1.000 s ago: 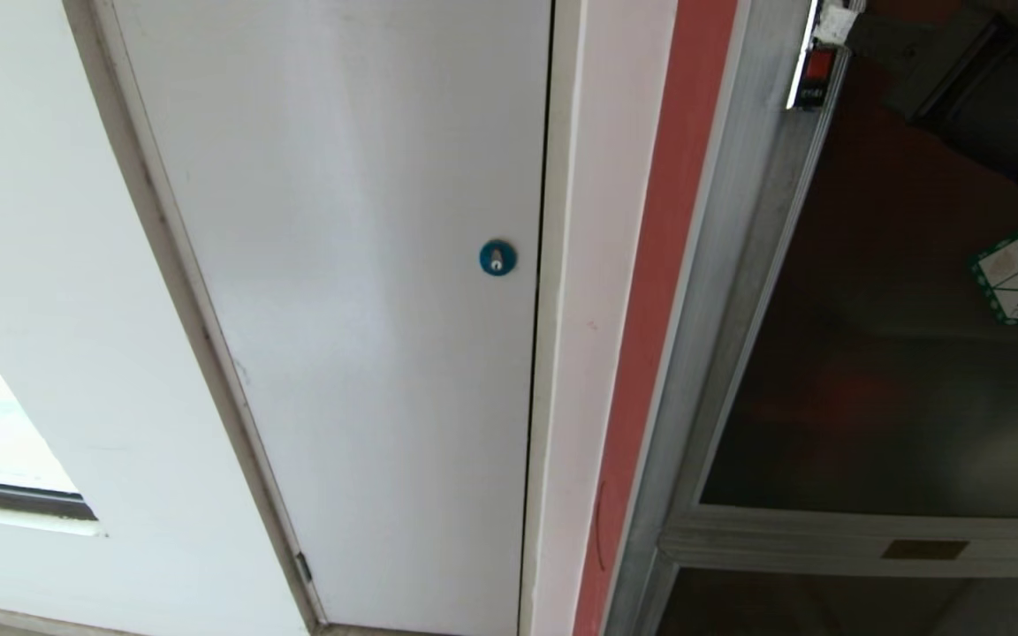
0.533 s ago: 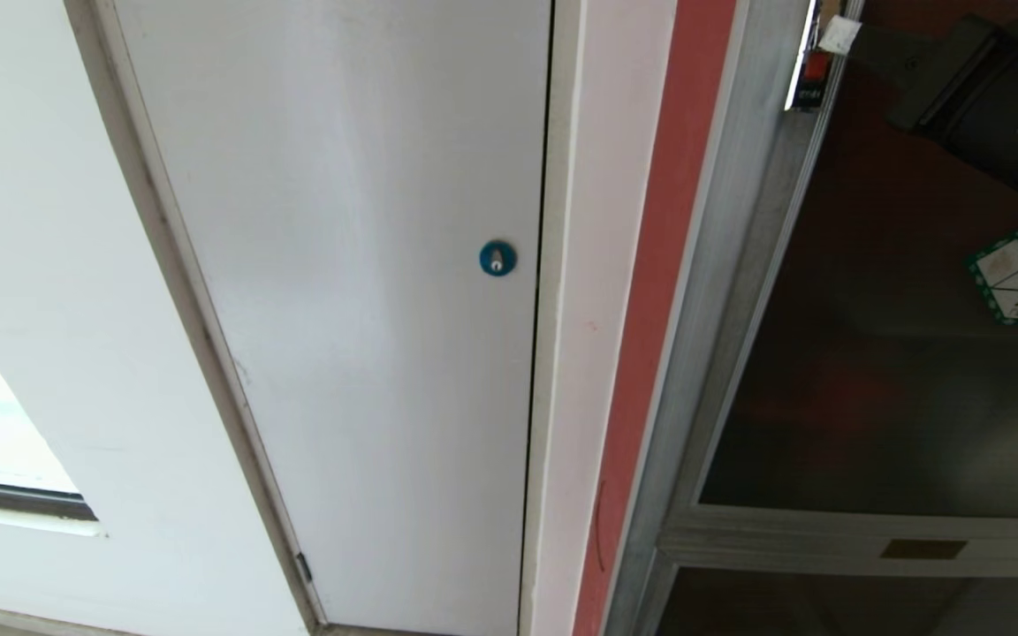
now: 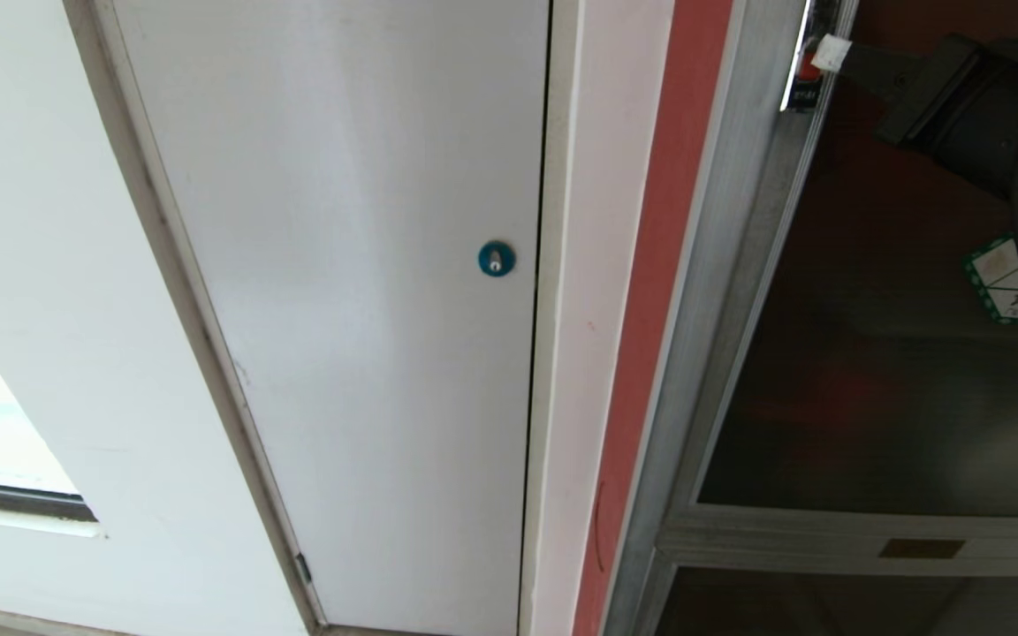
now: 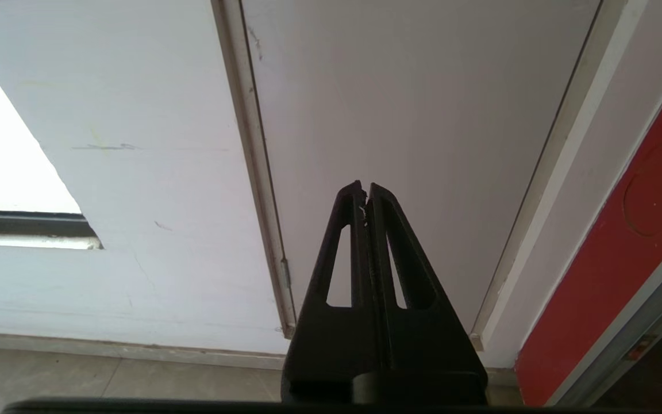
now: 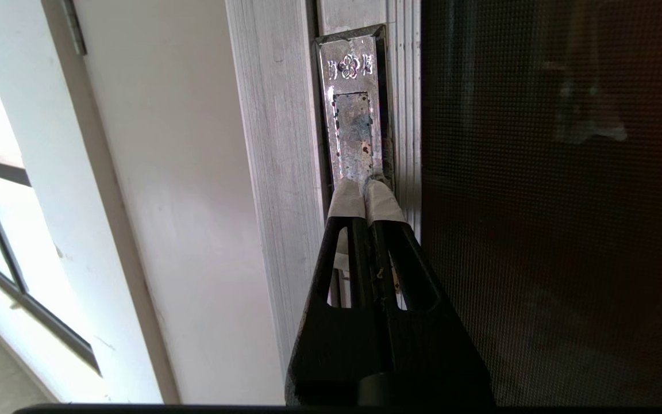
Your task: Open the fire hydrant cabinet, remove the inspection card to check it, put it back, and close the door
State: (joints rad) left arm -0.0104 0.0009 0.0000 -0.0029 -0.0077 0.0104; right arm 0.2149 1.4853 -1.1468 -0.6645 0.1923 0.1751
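White wall and a strip of red paint flank the fire hydrant cabinet (image 3: 721,291), whose brushed aluminium frame runs down the right of the head view. Its door (image 3: 871,389), a dark tinted pane, sits closed or very nearly so in that frame, so the task seems to be at its first step. The inspection card is not visible; presumably it is inside, behind the glass.

At the door's edge, near the top of the head view, the right gripper (image 5: 365,198) has its white-taped tips pressed together and set against the lower end of the metal latch plate (image 5: 354,109). Clenched on nothing, the two fingers act as one narrow prod, which suits pushing or hooking a recessed catch rather than grasping it. A small stamped flower mark sits at the plate's top, with characters beside it too worn to read.

On the glass, a green-bordered white sticker (image 3: 1004,283) carries printed Chinese characters, partly hidden by the arm's cable.

Further left stands a plain white door with a round blue lock (image 3: 497,258). The left gripper (image 4: 365,192) hangs parked before it, also clenched and empty.
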